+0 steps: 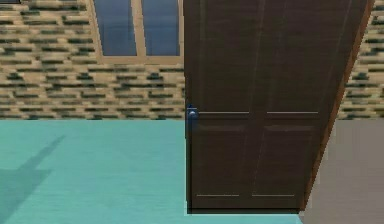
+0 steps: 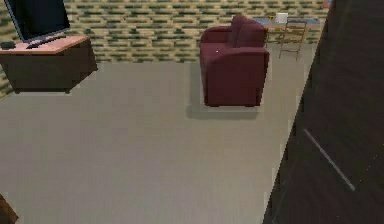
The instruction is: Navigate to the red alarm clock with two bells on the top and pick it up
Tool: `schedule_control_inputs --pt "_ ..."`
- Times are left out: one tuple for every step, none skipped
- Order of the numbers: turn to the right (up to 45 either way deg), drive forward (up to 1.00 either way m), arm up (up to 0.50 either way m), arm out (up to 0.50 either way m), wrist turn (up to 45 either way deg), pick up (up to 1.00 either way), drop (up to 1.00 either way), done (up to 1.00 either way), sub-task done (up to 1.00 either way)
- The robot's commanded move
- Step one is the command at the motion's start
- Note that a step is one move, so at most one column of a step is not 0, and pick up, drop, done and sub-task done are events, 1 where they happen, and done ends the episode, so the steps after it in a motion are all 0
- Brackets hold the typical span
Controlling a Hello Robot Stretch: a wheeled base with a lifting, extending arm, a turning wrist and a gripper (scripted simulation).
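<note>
Brick wall [image 1: 60, 88], dark panelled door [image 1: 255, 110] ahead; to the side, maroon armchair [image 2: 235, 68], television [image 2: 38, 18] on wooden stand [image 2: 50, 62]. Gripper state: cannot tell.

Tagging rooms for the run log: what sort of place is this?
Probably a living room: a dark red armchair, a TV on a low wooden stand, and brick walls with a window by a dark door.
</note>
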Motion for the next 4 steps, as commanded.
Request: schedule_control_inputs --pt "-45.0 0.00 0.00 0.00 0.0 0.00 0.00 0.00 0.00" --pt "-39.0 0.00 0.00 0.00 0.0 0.00 0.00 0.00 0.00" --pt "0.0 0.30 0.00 0.00 0.0 0.00 0.00 0.00 0.00" --pt "-45.0 0.00 0.00 0.00 0.0 0.00 0.00 0.00 0.00"
